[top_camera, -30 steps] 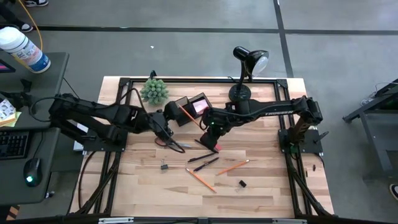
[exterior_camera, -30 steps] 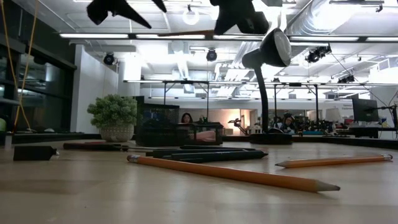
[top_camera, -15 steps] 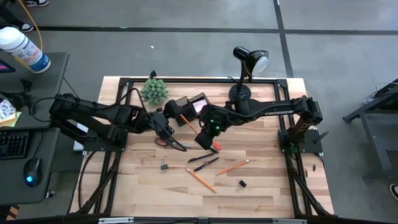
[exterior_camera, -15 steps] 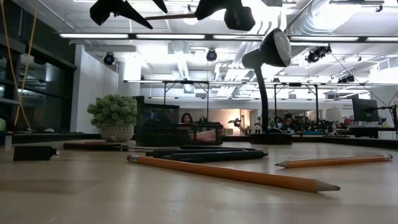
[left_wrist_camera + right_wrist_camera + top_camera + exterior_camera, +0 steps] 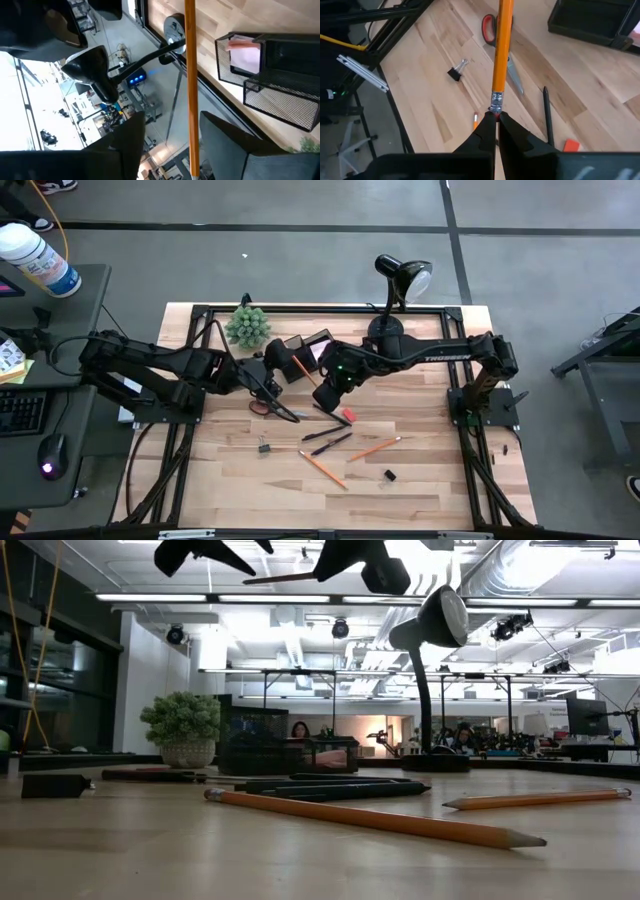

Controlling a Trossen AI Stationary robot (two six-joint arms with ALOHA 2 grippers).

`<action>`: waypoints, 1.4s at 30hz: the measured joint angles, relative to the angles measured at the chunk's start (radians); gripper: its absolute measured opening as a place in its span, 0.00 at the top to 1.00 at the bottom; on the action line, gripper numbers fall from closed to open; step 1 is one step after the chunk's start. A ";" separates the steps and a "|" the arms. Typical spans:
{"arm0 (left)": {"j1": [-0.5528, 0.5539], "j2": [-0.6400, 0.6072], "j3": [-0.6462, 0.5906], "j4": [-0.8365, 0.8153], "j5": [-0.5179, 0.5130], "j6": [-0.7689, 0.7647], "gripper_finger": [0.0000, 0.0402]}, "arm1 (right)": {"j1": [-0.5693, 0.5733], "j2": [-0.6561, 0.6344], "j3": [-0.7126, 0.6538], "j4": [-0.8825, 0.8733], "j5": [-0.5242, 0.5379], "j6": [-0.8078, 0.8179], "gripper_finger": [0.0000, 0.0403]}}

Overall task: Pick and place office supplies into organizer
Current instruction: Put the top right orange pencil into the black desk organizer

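My right gripper is shut on an orange pencil above the table's middle, also in the high view and the low view. The pencil's shaft runs through the gap of my open left gripper, which hovers beside it. The black mesh organizer stands just beyond, with a pink sticky-note pad in one compartment. Red-handled scissors, a red eraser, black pens, two more pencils and black clips lie on the wood. My right gripper pinches the pencil at its eraser end between the two fingertips, with the pencil running straight on from the fingers. The pencil is lifted clear of the table and points toward my left gripper, its tip slightly lower. My left gripper: whether a finger touches the shaft, I cannot tell.
A black desk lamp stands at the far edge, right of the organizer, and a small green plant stands left of it. A black metal frame runs around the table. Bare wood lies toward the near edge.
My right gripper has carried the pencil up and a little toward the left gripper and the organizer. The pencil was level and now slants with its tip lower, toward the left. My left gripper has shifted slightly toward the right.
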 joint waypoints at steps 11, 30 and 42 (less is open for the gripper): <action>0.000 0.000 0.000 0.004 0.008 0.055 0.69 | 0.000 0.000 0.000 0.023 -0.011 -0.001 1.00; 0.000 0.013 -0.001 -0.031 -0.003 0.060 0.71 | 0.000 0.000 0.000 0.061 -0.041 0.001 1.00; 0.000 0.014 -0.001 -0.037 -0.003 0.060 0.71 | 0.001 0.000 0.000 0.108 -0.068 0.002 1.00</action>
